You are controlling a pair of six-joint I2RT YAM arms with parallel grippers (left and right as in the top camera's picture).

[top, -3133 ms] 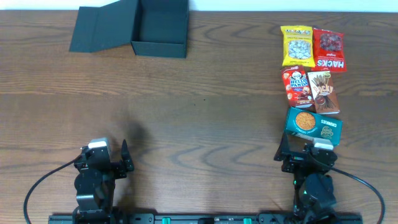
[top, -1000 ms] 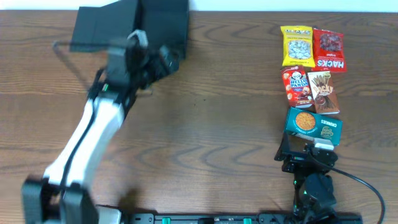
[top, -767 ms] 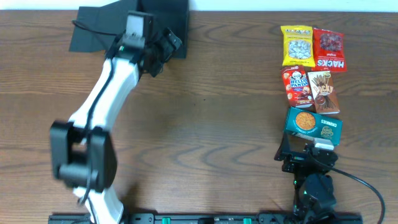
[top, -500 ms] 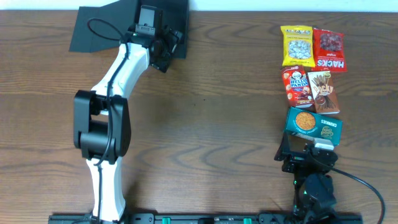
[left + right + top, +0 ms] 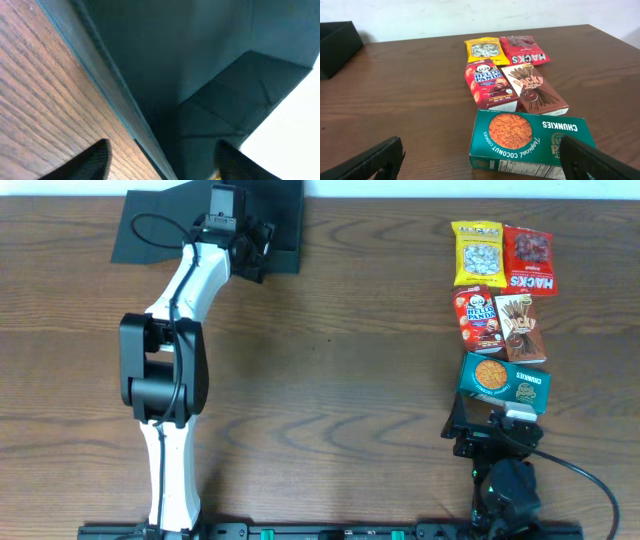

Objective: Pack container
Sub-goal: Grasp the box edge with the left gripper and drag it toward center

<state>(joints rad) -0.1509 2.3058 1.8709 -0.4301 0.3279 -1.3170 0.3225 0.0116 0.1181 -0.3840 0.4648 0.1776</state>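
The container point(image 5: 282, 220) is a dark teal-black box at the table's far left, its flap lid point(image 5: 150, 230) lying open to the left. My left gripper point(image 5: 253, 255) reaches to the box's front wall. In the left wrist view the fingers point(image 5: 160, 152) are open and straddle the wall's rim, with the container point(image 5: 175, 60) filling the view. My right gripper point(image 5: 497, 420) rests open and empty at the near right edge, just in front of the teal cookie box point(image 5: 504, 381). In the right wrist view the fingers point(image 5: 485, 160) are wide apart on either side of that box point(image 5: 530, 137).
Snacks lie at the right: a yellow packet point(image 5: 476, 252), a red Hacks packet point(image 5: 529, 260), a Hello Panda box point(image 5: 480, 318) and a Pocky box point(image 5: 520, 328). The left arm point(image 5: 165, 380) stretches up the table's left side.
My left arm has swung from its rest at the near edge out to the container, and its gripper now sits at the box's front wall. The right arm has not moved.
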